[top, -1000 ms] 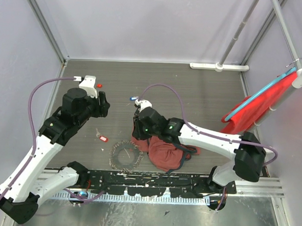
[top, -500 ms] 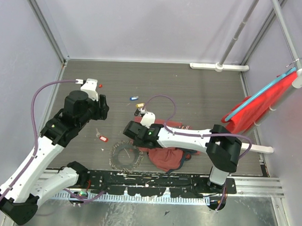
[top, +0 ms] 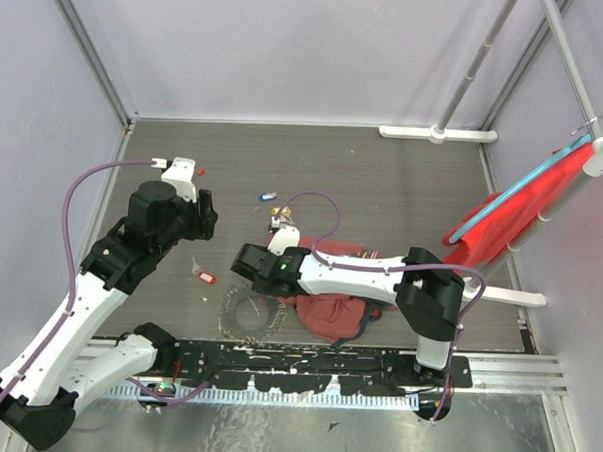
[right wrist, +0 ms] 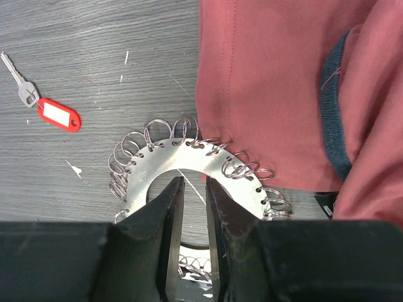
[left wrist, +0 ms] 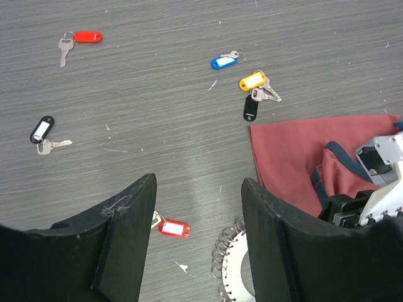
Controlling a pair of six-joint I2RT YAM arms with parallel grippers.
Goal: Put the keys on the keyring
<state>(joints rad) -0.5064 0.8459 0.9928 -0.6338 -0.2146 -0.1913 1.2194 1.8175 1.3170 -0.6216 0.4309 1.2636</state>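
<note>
Above the flat silvery keyring (right wrist: 150, 166) fringed with wire loops, the right gripper (right wrist: 194, 181) hovers narrowly parted.

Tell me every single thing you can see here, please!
keys: six, silvery with plastic tags, two red, two black, one blue, one yellow; scattered loose
keyring: one, silvery, fringed with small rings; touching the bag's edge
bag: one, dark red cloth; right of the keyring
hanging cloth: one, bright red; right wall
table: one, dark grey; under everything
left gripper: one, black; open, empty, above the table
right gripper: one, black; jaws a slit apart, over the keyring
</note>
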